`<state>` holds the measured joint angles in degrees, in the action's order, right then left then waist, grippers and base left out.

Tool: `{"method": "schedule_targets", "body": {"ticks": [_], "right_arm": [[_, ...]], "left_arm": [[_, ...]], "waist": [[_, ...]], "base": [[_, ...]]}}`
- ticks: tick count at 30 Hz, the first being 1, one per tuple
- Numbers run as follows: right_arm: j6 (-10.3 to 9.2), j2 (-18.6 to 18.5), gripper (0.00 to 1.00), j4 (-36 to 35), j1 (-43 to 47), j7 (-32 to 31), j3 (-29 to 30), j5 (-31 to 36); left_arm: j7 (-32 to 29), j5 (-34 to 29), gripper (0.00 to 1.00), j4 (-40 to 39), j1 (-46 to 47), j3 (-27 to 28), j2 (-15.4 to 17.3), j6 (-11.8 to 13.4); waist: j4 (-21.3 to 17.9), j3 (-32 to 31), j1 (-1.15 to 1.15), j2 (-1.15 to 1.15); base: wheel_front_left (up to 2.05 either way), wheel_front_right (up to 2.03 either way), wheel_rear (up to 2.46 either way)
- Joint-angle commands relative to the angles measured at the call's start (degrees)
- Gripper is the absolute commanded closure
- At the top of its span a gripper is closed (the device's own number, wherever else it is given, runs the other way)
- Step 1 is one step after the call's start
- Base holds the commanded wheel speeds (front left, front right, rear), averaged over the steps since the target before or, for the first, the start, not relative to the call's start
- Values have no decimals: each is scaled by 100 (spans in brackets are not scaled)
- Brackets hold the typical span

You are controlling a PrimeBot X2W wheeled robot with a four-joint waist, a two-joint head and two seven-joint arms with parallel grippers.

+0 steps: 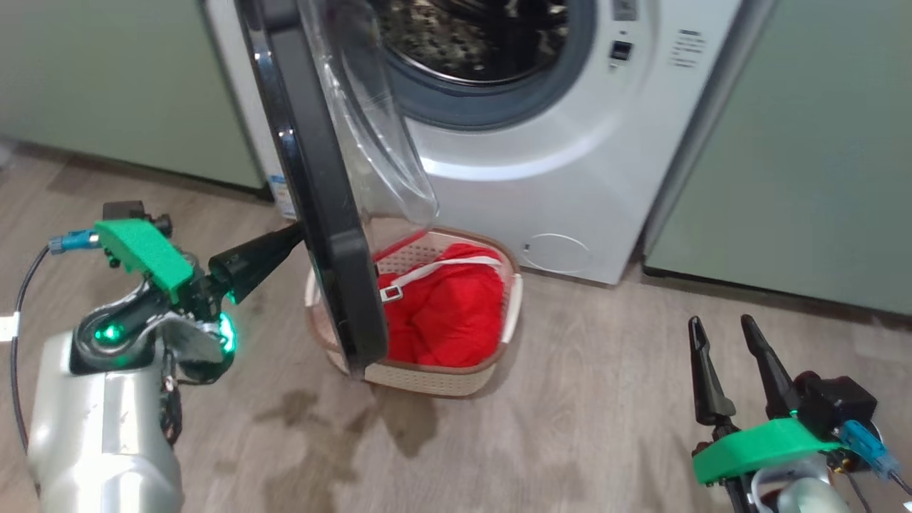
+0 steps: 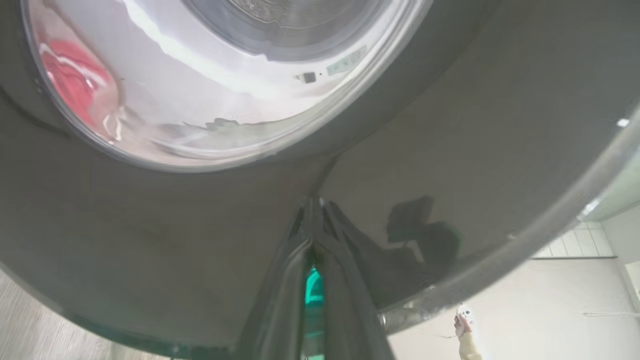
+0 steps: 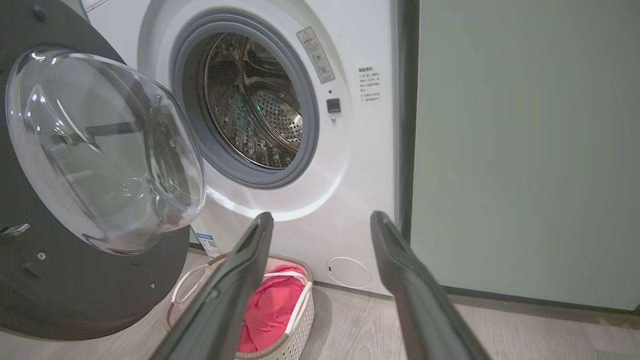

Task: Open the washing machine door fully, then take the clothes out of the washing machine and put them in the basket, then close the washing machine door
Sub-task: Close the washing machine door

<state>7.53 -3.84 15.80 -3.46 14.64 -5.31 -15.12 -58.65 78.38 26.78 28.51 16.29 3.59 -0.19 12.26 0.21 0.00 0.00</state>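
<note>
The washing machine (image 1: pixel 570 164) (image 3: pixel 360 165) stands open, and its steel drum (image 3: pixel 255 105) looks bare. The washing machine door (image 1: pixel 313 178) (image 3: pixel 75 295) is swung out, edge-on in the head view, its glass bowl (image 3: pixel 100 150) facing the drum. My left gripper (image 1: pixel 293 234) (image 2: pixel 314 201) is shut on nothing, its tip against the door's (image 2: pixel 150 240) black outer rim. Red clothes (image 1: pixel 442 313) (image 3: pixel 267 312) with white trim lie in the basket (image 1: pixel 427 381) (image 3: pixel 299 336) on the floor, below the door. My right gripper (image 1: pixel 721 335) (image 3: pixel 321 217) is open, low at the right, well clear of the basket.
Pale green cabinets (image 1: pixel 819 178) (image 3: pixel 525 150) flank the machine. A small round flap (image 1: pixel 559 253) sits low on the machine's front. Dark shadows fall on the wood floor in front of the basket. A hand (image 2: pixel 465 325) holding something white shows past the door's edge.
</note>
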Motion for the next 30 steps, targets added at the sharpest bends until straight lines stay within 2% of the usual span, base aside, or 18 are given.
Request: {"method": "schedule_targets", "body": {"ticks": [1,12,21,25,30], "right_arm": [[-4,-23,0,-195,-205,36,-152,33],[-4,-28,0,-180,-179,36,-158,33],[-4,-24,0,-195,-162,36,-182,25],[-4,-52,0,-217,-134,36,-132,30],[-4,-79,0,-238,-96,36,-70,37]], "left_arm": [[43,-32,100,-202,229,159,133,20],[702,-79,100,97,483,16,-19,-155],[1379,-205,100,783,727,248,134,-391],[1599,-126,100,1137,915,408,211,-513],[1704,-109,100,1427,1038,398,221,-649]], "waist": [[-182,28,0,0],[-1384,94,0,0],[-2418,152,0,0],[-2672,146,0,0],[-2726,117,0,0]], "base": [[0,0,0],[0,0,0],[0,0,0],[0,0,0],[0,0,0]]}}
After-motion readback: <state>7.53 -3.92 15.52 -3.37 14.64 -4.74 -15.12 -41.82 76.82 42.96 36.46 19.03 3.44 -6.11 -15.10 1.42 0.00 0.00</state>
